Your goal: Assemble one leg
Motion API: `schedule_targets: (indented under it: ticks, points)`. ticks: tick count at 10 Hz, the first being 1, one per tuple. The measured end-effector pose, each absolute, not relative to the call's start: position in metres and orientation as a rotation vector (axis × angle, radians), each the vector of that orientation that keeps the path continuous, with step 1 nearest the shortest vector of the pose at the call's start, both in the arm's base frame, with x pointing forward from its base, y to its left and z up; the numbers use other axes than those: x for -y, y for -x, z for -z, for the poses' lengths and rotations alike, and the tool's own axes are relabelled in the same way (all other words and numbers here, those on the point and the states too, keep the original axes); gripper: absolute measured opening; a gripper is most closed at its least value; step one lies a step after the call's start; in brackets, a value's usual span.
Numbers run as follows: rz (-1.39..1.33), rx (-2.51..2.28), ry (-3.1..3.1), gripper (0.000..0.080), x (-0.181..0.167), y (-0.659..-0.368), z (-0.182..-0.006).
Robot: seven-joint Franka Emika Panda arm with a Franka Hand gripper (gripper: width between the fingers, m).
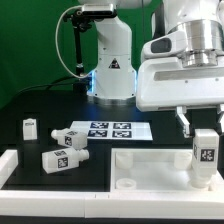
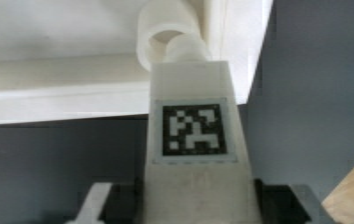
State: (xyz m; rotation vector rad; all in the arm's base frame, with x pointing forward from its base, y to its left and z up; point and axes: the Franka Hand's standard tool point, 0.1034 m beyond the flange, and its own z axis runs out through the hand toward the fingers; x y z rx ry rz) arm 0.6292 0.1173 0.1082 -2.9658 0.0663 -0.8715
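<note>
Looking along the wrist view, I see the tool [image 2: 188, 205] pinching the leg [image 2: 193, 120] upright, tag toward the camera, its far end at a round socket of the white panel [image 2: 67, 80]; touching or not, I cannot tell. Close together on the black surface [image 1: 160, 138] lie two loose legs [image 1: 61, 160], with the marker board [image 1: 105, 130] just beyond them.

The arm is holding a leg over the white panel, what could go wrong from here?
The leg ends near the rim of a hole in the panel; it might catch there instead of entering. The pincer grips only its upper end, so a push could tilt or slip it.
</note>
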Motion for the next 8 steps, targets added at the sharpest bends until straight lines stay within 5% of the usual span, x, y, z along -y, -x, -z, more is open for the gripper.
schedule_targets:
  ticks: [8]
  points:
    - [0.893,-0.064,2.97,0.0285,-0.1084,-0.6298,-0.1085]
